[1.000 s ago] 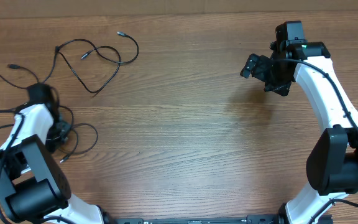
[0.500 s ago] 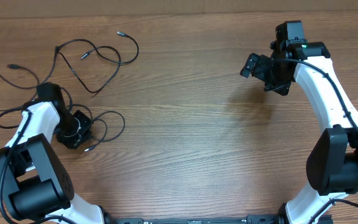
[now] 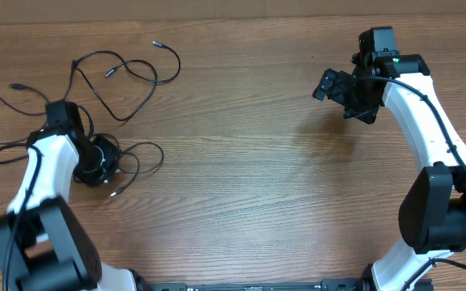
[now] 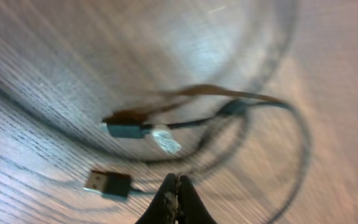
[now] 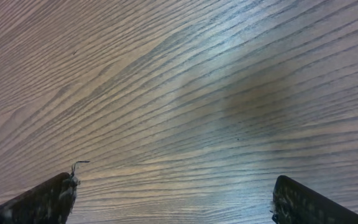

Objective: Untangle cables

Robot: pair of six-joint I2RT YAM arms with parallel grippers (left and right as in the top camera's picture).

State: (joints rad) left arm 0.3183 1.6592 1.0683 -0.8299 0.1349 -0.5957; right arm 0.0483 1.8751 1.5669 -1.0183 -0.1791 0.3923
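While the untangling is under way, the overhead view shows the left gripper [image 3: 99, 162] low on the table [image 3: 241, 186], sunk in a small knot of the cables [image 3: 158, 155]. Loose loops run out from it on the side towards the table's middle. A second cord [image 3: 140, 101] lies spread in open curves beyond the left gripper, near the far edge, apart from the knot. The right gripper [image 3: 342, 90] hangs well away from the left gripper, across the table, over bare wood.

In the left wrist view, which is blurred, the left gripper [image 4: 177, 186] has its fingertips pressed together. Whether a thin strand is nipped between them cannot be told. Just ahead of them lie a flat plug [image 4: 107, 182] and a silver-tipped plug [image 4: 129, 130], with a cord loop [image 4: 300, 134] sweeping round on the far side.

In the right wrist view, the right gripper [image 5: 176, 202] stands with its jaws wide. Only wood grain lies between them, and no cable is in reach.

Judgement: the step is drawing one strand clear of the knot.
- Pull slowly along the table, away from the spread cord, so that the two do not foul.
- Lead with a plug end so that it slides out through the loops and does not cinch them.
- Bring the idle arm across to pin the knot.
- Risk: the whole bundle drags along as one.
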